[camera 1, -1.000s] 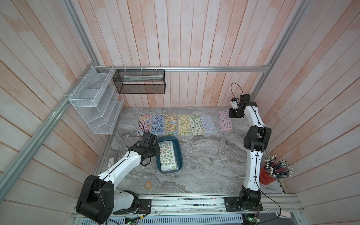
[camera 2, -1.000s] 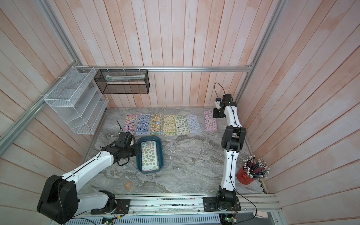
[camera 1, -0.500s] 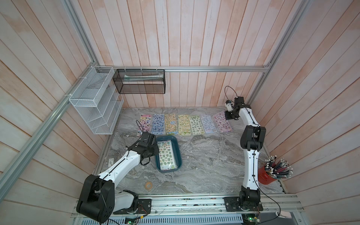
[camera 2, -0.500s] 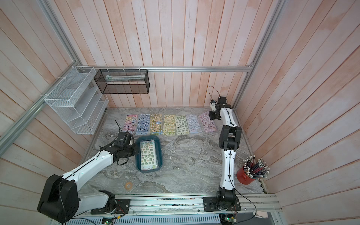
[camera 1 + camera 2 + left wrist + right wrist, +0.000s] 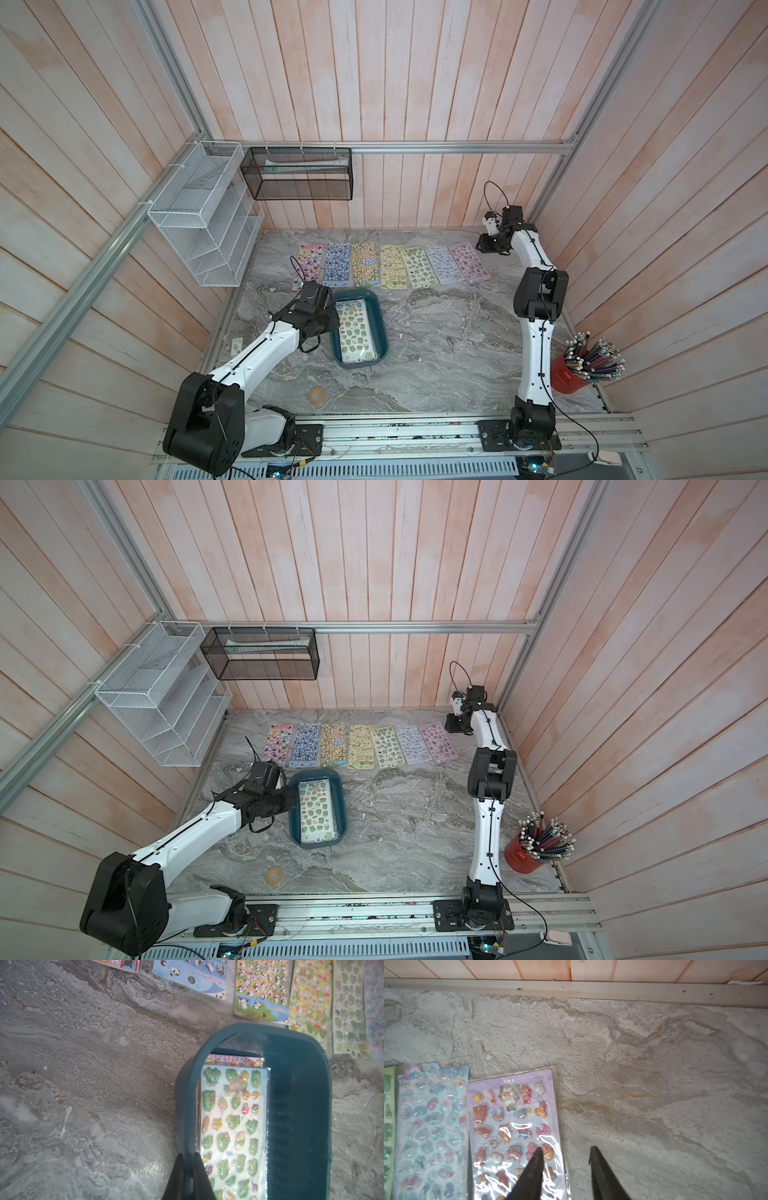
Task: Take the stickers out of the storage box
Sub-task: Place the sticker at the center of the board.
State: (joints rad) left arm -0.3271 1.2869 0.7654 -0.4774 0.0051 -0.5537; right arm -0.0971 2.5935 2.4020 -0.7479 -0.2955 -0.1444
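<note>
1. Seven stickers (image 5: pixel 392 266) lie flat in a row across the far part of the worktop (image 5: pixel 436 345), side by side with their long edges nearly touching, running from a pink sheet on the left to a lilac sheet (image 5: pixel 467 262) on the right.
2. More sheets are in the storage box (image 5: pixel 382 332), which sits on the worktop just in front of the row's left half. A frog sheet (image 5: pixel 232 1126) lies on top, pushed towards the box's left wall, and the striped end of another sheet (image 5: pixel 232 1059) peeks out from under it.
3. The left gripper (image 5: pixel 188 1159) is clenched on the left wall of the storage box, one finger outside and one inside, next to the frog sheet's edge.
4. The right gripper (image 5: pixel 566 1149) is released, at the right end of the row: one finger is over the lilac sheet's outer edge, the other over bare worktop. Whether either tip touches down, I cannot tell.
5. Further out, a tape roll (image 5: pixel 316 395) lies near the front edge, and a red cup of pencils (image 5: pixel 567 376) stands at the front right.
6. A white wire rack (image 5: pixel 199 232) hangs on the left wall, and a black mesh basket (image 5: pixel 299 178) hangs on the back rail.
</note>
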